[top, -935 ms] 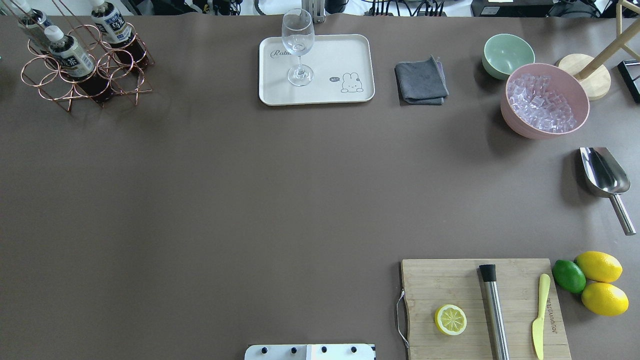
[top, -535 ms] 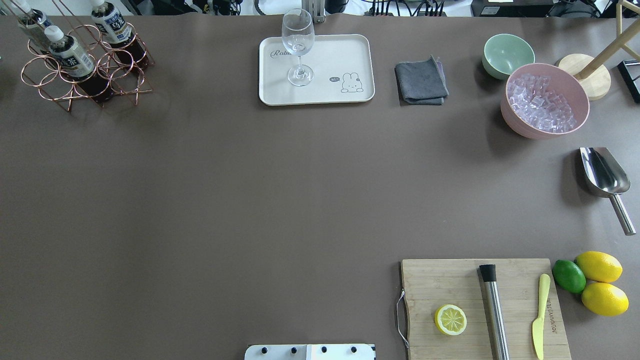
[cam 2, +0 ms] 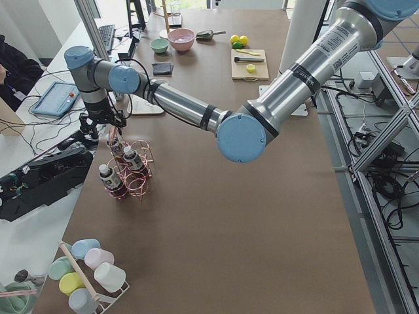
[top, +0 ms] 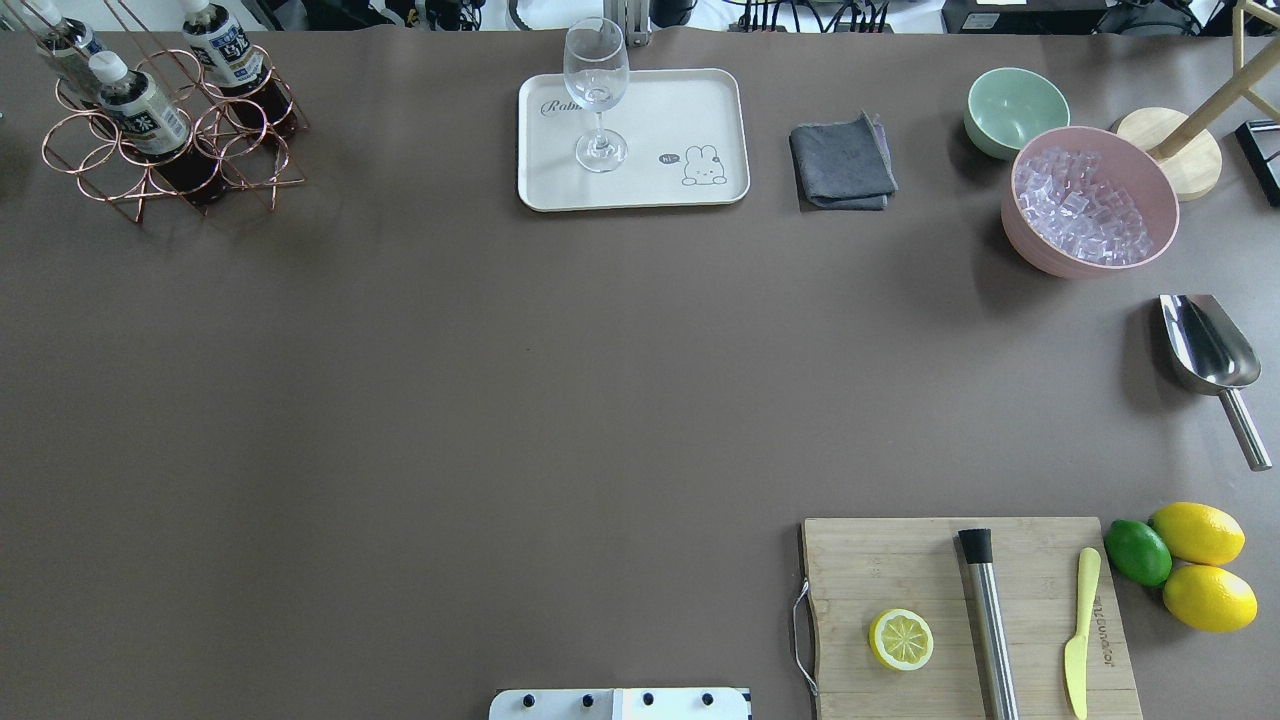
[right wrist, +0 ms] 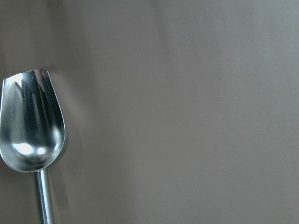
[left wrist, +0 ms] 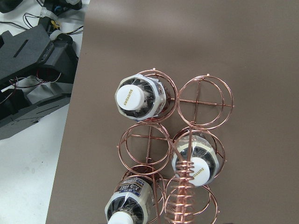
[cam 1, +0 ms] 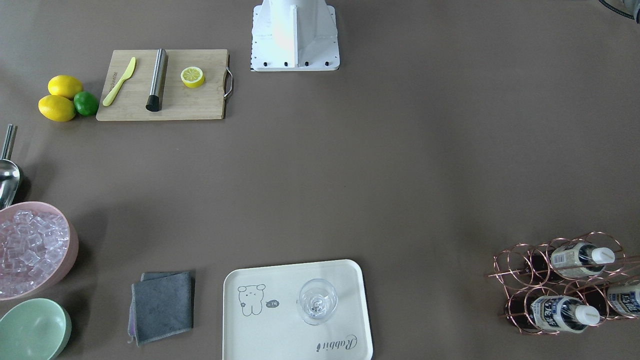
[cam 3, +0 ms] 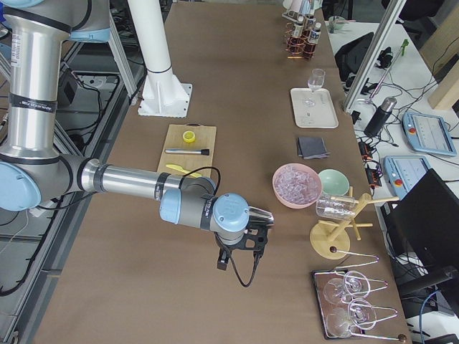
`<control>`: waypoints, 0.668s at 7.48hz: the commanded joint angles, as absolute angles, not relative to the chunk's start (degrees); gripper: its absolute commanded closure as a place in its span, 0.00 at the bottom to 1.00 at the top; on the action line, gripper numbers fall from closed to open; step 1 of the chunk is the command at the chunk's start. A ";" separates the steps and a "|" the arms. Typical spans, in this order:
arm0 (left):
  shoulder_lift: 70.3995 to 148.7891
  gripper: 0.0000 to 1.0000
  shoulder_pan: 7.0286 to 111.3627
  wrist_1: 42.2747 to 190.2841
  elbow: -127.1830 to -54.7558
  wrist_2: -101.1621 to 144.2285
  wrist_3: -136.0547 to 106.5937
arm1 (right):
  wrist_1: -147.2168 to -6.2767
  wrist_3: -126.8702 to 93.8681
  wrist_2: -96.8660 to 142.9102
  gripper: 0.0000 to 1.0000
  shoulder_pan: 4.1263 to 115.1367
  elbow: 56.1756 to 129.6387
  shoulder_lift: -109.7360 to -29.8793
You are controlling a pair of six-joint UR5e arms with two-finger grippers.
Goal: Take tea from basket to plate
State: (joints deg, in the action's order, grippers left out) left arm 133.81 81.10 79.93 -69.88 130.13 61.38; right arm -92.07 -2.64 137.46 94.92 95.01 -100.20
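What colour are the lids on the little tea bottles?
The lids are white, clearest in the left wrist view.

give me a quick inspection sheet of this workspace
surface: brown table, no spills seen
job's things: three tea bottles upright in the basket; plate holds only a wine glass
clutter: grey cloth, green bowl, pink bowl of ice, scoop, cutting board with half lemon, metal rod, yellow knife; two lemons and a lime beside it
grippers: left tool above the basket, right tool above the table by the scoop; both open
cables: loose wires on the side bench; a cable loops below the right tool
surroundings: cup rack, glass stand, a person's sleeve by the bench
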 commanded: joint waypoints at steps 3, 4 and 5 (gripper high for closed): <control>131.85 1.00 80.60 83.74 -69.79 130.08 61.26 | -92.02 -2.55 137.29 0.00 94.92 95.01 -100.20; 131.84 1.00 80.60 83.85 -69.96 130.17 61.35 | -92.02 -2.64 137.46 0.00 94.92 95.01 -100.20; 131.84 1.00 80.86 83.76 -70.40 130.17 61.35 | -92.11 -2.64 137.63 0.00 94.92 95.01 -100.28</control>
State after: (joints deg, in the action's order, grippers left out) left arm 132.10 80.61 83.34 -69.90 130.12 61.32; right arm -92.02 -2.60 137.41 94.92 95.01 -100.20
